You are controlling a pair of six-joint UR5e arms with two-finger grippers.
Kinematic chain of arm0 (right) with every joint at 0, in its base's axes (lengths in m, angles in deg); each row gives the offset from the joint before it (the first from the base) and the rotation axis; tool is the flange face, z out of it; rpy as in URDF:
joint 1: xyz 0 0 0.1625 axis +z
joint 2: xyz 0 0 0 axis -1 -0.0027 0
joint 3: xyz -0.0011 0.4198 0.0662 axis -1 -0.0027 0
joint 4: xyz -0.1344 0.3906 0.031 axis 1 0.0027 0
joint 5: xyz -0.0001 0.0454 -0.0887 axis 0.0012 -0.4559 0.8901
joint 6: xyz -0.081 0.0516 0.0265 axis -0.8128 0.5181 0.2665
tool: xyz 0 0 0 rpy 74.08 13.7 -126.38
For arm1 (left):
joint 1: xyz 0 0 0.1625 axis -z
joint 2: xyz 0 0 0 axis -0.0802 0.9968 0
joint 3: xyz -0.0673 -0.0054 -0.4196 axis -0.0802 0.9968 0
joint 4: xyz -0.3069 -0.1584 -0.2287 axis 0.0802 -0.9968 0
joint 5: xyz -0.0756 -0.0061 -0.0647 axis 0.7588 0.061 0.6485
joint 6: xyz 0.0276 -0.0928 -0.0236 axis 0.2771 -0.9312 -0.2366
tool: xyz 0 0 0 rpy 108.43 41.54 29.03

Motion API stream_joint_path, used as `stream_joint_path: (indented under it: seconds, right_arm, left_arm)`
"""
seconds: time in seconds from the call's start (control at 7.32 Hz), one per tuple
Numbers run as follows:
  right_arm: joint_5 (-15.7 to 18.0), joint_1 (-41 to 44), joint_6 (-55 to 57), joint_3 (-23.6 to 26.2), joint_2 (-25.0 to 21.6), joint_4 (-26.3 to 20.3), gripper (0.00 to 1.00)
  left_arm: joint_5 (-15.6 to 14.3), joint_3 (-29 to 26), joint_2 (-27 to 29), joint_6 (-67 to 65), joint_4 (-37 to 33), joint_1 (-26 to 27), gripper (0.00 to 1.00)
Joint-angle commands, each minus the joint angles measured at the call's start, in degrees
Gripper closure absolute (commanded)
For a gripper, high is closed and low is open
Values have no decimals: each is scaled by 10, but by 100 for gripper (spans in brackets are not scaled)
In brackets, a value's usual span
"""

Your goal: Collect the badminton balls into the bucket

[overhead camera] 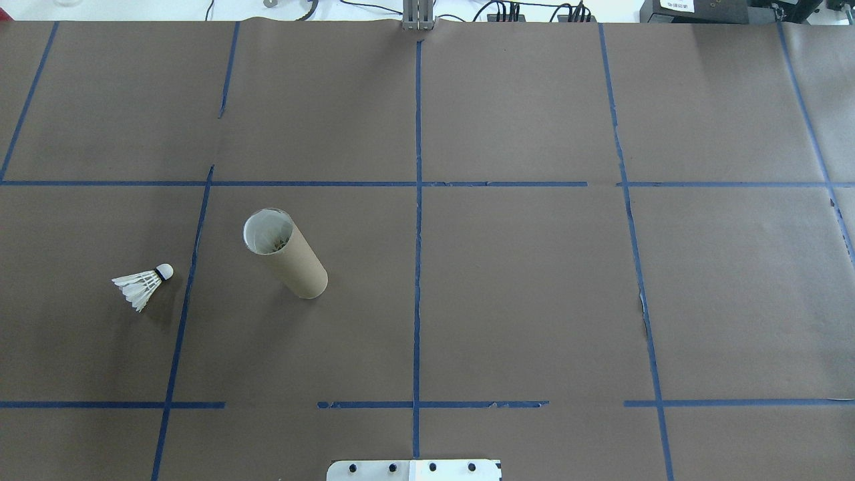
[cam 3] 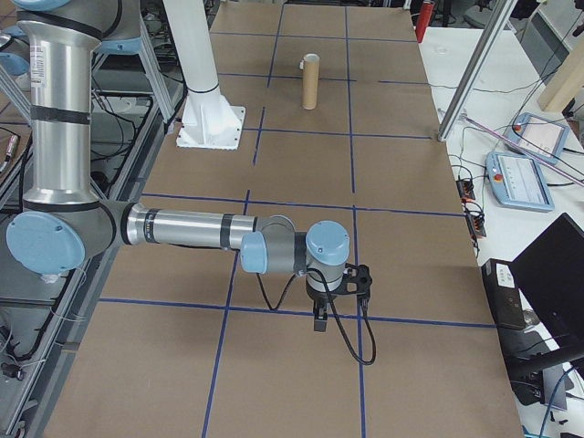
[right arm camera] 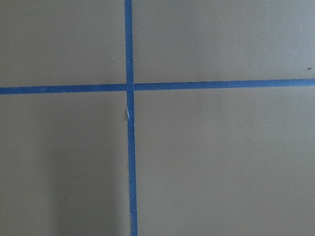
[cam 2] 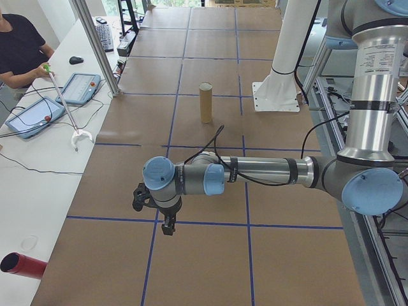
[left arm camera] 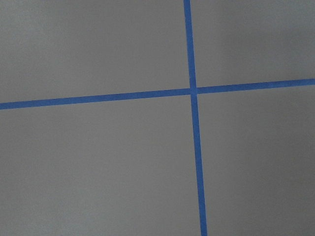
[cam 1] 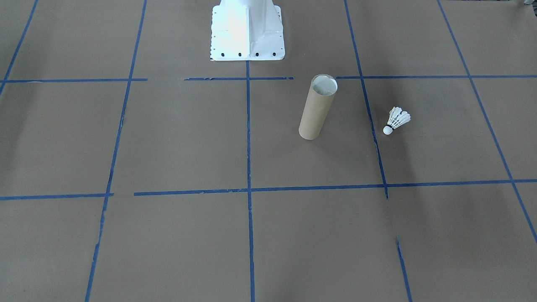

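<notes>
The shuttlecock (overhead camera: 144,284) lies on its side on the brown paper table (overhead camera: 521,287), cork tip toward about 2 o'clock in the overhead view and feather skirt fanned toward 8 o'clock. The cardboard tube (overhead camera: 286,252) stands upright near it, at roughly 3 o'clock from the shuttlecock, with a blue tape line (overhead camera: 184,294) running between them. The tube's open mouth faces up, and something pale seems to sit inside, though it cannot be made out.

Neither arm shows in the overhead or front views. The left gripper (cam 2: 167,224) appears only in the left side view, hanging low over a tape crossing well away from both things; the right gripper (cam 3: 320,319) shows only in the right side view, likewise parked over a crossing at the far end of the table. Whether either set of fingers is spread or closed cannot be told from these views, and the wrist cameras show only bare paper and tape.

The step in hand looks like the first reach, and the left arm is the natural choice, since the shuttlecock lies on its side of the table. A good grasp would come straight down on the cork end near the black band, avoiding the feathers, which would likely crush or slip. The carry then needs enough height to clear the tube's rim, with the cork turned downward and centred over the mouth before release, as the opening is barely wider than the skirt and a knock could topple the tube.
</notes>
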State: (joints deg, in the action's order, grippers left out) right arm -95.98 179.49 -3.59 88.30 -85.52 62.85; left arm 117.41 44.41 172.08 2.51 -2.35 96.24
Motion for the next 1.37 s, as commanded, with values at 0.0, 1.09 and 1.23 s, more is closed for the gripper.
stream_joint_path:
  seconds: [0.0, 1.09, 1.23]
  right_arm:
    - [0, 0, 0, 0, 0, 0, 0]
    - [0, 0, 0, 0, 0, 0, 0]
    - [0, 0, 0, 0, 0, 0, 0]
  left_arm:
    - [-1, -1, 2, 0, -2, -8, 0]
    - [17, 139, 33, -285, -51, -77, 0]
    - [44, 139, 27, -328, -94, -92, 0]
